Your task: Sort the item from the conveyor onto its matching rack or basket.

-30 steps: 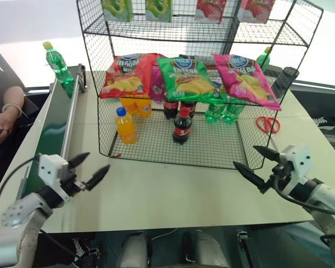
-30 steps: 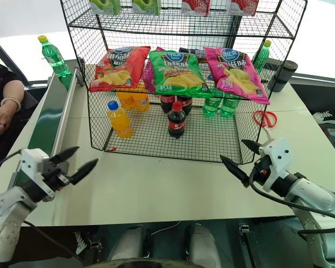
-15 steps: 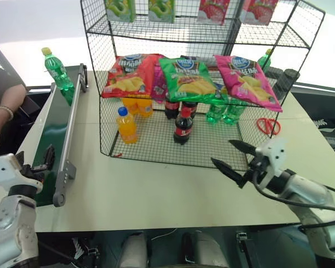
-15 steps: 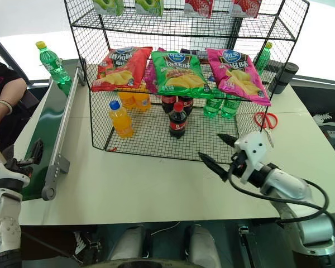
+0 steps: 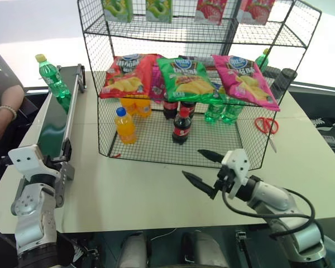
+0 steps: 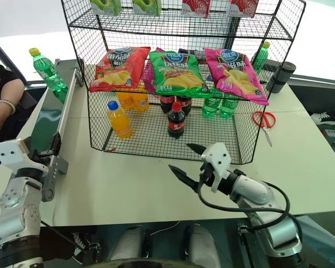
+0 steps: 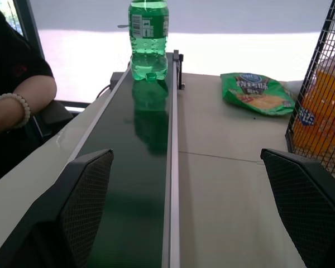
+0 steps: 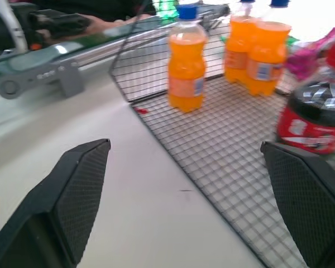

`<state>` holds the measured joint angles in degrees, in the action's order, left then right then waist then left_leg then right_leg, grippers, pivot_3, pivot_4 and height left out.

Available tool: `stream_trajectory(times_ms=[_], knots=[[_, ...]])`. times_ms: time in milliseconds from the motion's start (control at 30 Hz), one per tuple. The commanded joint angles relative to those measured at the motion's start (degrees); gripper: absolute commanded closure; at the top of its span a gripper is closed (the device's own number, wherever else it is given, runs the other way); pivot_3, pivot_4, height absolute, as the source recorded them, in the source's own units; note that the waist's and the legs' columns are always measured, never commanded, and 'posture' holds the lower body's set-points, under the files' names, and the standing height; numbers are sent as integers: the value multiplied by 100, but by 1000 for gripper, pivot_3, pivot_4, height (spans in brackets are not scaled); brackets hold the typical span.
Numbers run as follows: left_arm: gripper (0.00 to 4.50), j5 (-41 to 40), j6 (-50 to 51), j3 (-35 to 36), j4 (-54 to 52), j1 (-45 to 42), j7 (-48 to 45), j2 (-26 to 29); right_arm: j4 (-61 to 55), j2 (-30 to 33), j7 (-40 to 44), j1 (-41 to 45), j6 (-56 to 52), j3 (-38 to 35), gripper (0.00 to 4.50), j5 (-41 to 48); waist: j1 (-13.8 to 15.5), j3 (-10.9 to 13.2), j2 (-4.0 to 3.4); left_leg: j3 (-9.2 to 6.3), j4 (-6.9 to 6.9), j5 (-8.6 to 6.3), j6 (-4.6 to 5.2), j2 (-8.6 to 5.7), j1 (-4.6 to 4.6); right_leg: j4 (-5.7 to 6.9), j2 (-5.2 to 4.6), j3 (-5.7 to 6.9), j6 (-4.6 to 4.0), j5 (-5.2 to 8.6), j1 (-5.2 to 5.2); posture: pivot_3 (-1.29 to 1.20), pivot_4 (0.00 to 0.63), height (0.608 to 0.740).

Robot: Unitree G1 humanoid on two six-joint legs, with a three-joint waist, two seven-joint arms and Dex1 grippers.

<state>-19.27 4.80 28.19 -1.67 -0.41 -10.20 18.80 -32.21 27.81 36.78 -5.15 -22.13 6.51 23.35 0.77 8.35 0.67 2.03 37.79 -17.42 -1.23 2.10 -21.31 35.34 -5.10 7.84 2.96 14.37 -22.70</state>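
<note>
The item, a clear-green bottle (image 5: 51,76) with a yellow cap, stands upright at the far end of the conveyor (image 5: 51,127), a dark-green belt between grey rails. My left gripper (image 7: 187,155) is open at the belt's near end, pointing along it toward the bottle (image 7: 149,39), with nothing between its fingers. My right gripper (image 5: 192,162) is open and empty, low over the table just in front of the black wire rack (image 5: 156,146). It looks into the rack's bottom tier.
Chip bags (image 5: 184,77) lie on the rack's middle tier. Orange (image 5: 124,125), cola (image 5: 181,126) and green bottles (image 5: 222,110) stand below. Red scissors (image 5: 266,124) and a dark cup (image 5: 286,79) are at the right. A person's arm (image 5: 0,120) rests left of the conveyor.
My right gripper has moved left along the table front. My left gripper has swung out to the conveyor's near end and now points along it. The bottle has come slightly nearer on the belt.
</note>
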Motion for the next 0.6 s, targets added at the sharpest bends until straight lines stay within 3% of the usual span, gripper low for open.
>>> stream_trajectory(times_ms=[33, 600], knots=[[0, 149, -272, 249, 71, -69, 259, 110, 43, -74, 92, 0, 198, 23, 10, 25, 1, 0, 0, 0, 0, 0, 0, 0, 0, 0, -1, 1, 0, 0, 1, 0, 150, 735], [0, 222, -441, 245, 303, -122, 483, 85, 384, -221, 308, -76, 600, 170, 10, -57, 2, 0, 1, 0, 5, 0, 0, 3, -1, 1, -3, 5, 0, 0, 1, 0, 150, 735]])
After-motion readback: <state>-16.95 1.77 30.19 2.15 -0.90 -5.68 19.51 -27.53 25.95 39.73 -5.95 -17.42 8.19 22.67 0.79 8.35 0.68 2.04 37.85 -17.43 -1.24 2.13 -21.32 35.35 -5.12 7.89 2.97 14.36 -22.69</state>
